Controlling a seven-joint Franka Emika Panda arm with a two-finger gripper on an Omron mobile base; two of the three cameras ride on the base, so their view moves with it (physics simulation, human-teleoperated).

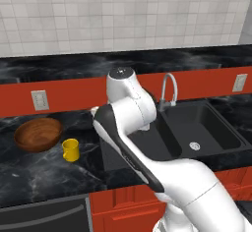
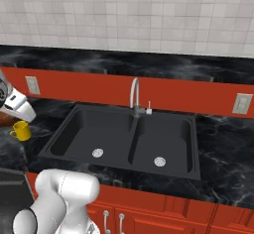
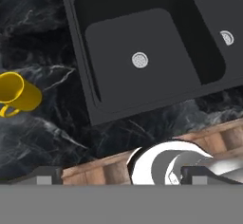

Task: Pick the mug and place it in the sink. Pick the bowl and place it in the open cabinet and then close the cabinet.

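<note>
The yellow mug [image 1: 71, 150] stands upright on the black marble counter, just right of the brown wooden bowl [image 1: 38, 133] and left of the black sink [image 1: 206, 128]. My gripper [image 3: 118, 176] hangs high above the counter's front edge, open, with its fingertips [image 3: 45, 174] far apart and nothing between them. Seen from the hand, the mug [image 3: 16, 95] is off to the left and the sink's left basin [image 3: 142, 33] lies ahead. The mug [image 2: 21, 131] also shows beside my white hand at the left edge of the right base view. The cabinet is in view under the counter.
A curved silver faucet [image 1: 168, 89] rises behind the sink's divider. Wall outlets [image 1: 40, 100] sit on the red backsplash strip. Red lower cabinet fronts [image 2: 163, 208] run under the counter, and a dark appliance front [image 1: 44, 216] sits below the bowl's area.
</note>
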